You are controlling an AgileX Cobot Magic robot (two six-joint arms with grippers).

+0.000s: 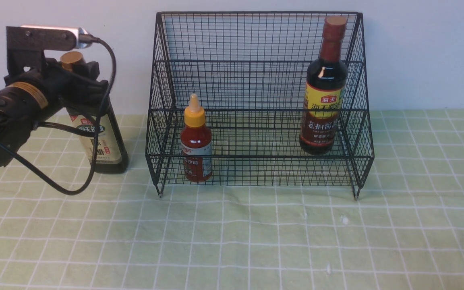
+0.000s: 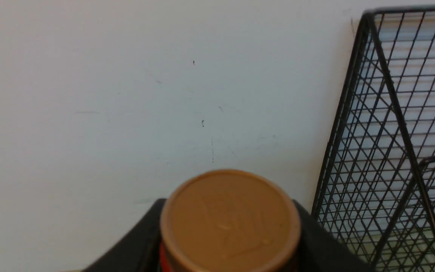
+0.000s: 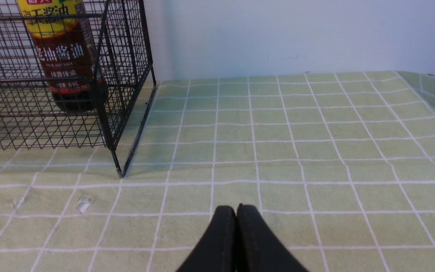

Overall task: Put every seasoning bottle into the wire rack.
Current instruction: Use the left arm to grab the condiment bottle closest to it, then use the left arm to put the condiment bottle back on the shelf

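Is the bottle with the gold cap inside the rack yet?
No, outside. The gold-capped bottle stands on the green cloth beside the wire rack, left gripper at its neck.

Green checked tablecloth (image 1: 256, 241) (white specks (image 1: 344, 220), perhaps crumbs); pale wall (image 1: 417, 52) behind.

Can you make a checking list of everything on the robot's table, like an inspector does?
Surface: green checked cloth, slightly wrinkled.
Job's things: rack stands near the wall; red sauce bottle upright inside, left; yellow-label bottle upright inside, right; gold-cap bottle upright on the cloth, outside, left of the rack.
Clutter: a few white specks on the cloth.
Grippers: left fingers either side of the gold-cap bottle's neck, grip unclear; right fingers shut, empty, above bare cloth.
Cables: black cable loops from the left arm across the gold-cap bottle.
Surroundings: plain pale wall.
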